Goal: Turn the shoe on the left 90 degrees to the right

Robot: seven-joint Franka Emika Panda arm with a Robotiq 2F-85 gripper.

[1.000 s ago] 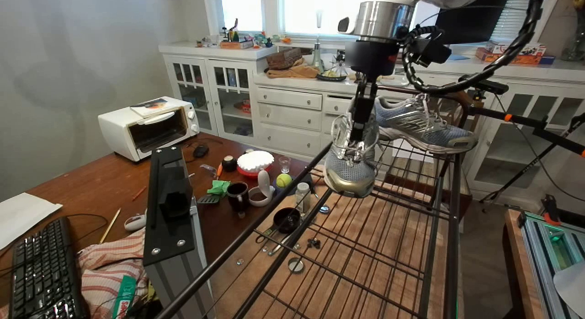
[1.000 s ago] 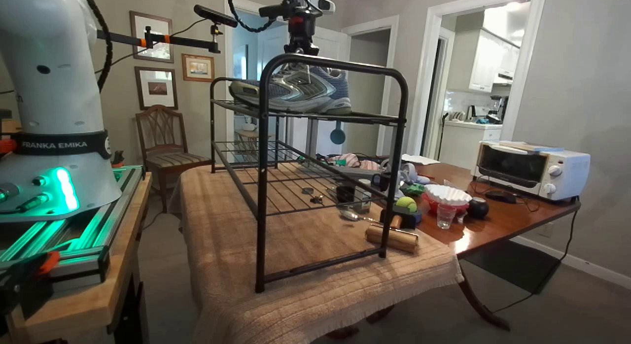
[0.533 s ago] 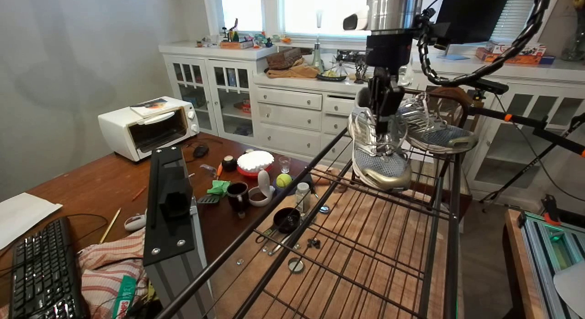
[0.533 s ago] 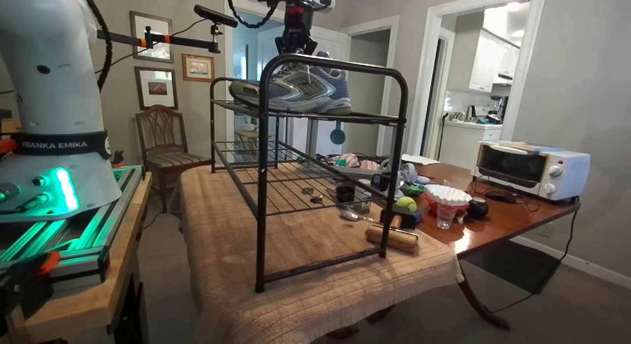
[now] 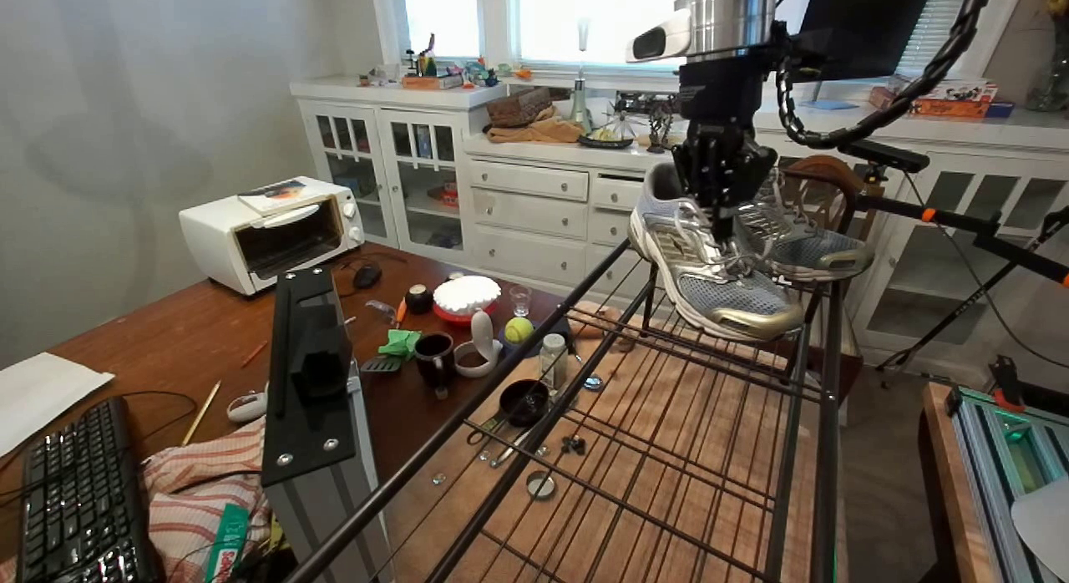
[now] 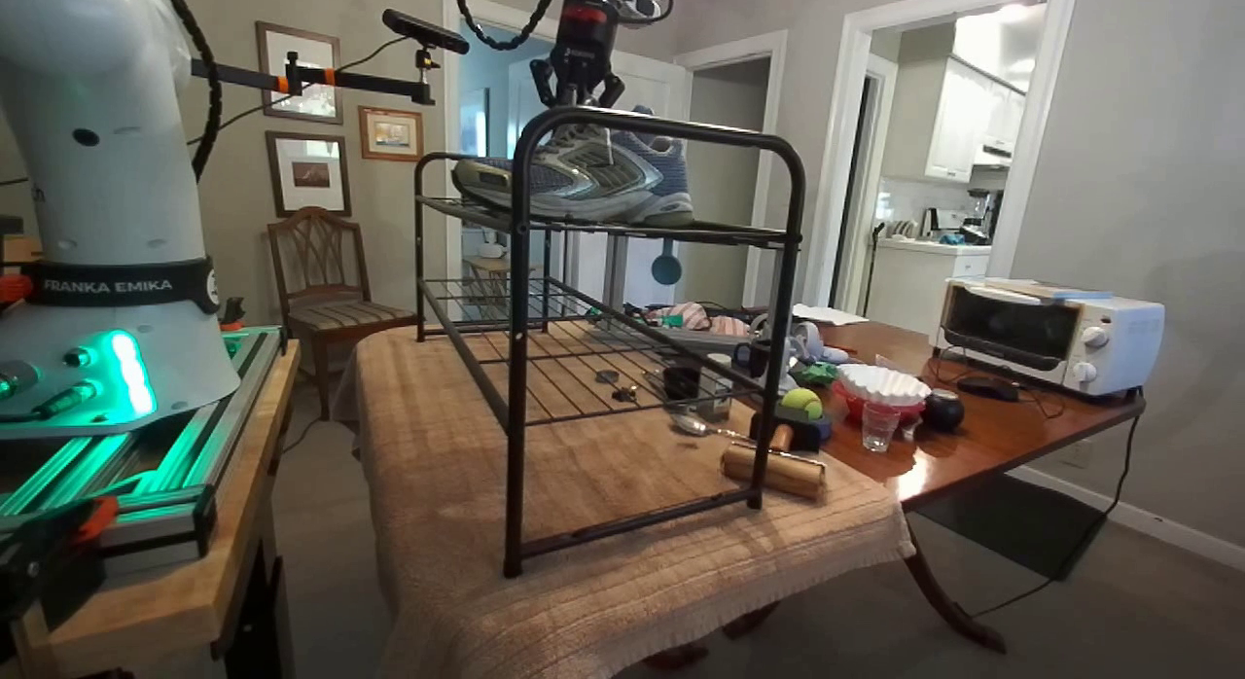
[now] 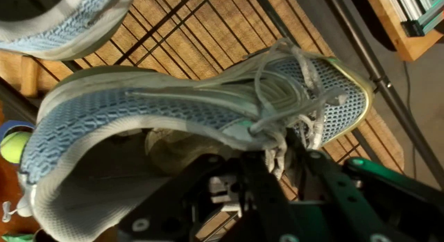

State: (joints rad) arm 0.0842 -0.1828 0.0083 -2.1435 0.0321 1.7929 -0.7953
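Round swings the grey-silver mesh sneaker (image 5: 706, 271), its toe now angled right in an exterior view, black hand (image 5: 721, 225) clamped at its laces; probably past halfway.

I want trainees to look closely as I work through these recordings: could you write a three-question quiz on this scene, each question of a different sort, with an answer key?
1. Fill the gap: the gripper is at the ____ of the shoe nearest it.
2. True or false: the rack stands on a tan towel.
3. Count: how many shoes show, whole or in part, in the wrist view?

Key:
1. Laces.
2. True.
3. Two: the shoe at the gripper, and a second shoe cut off at the top left of the picture.
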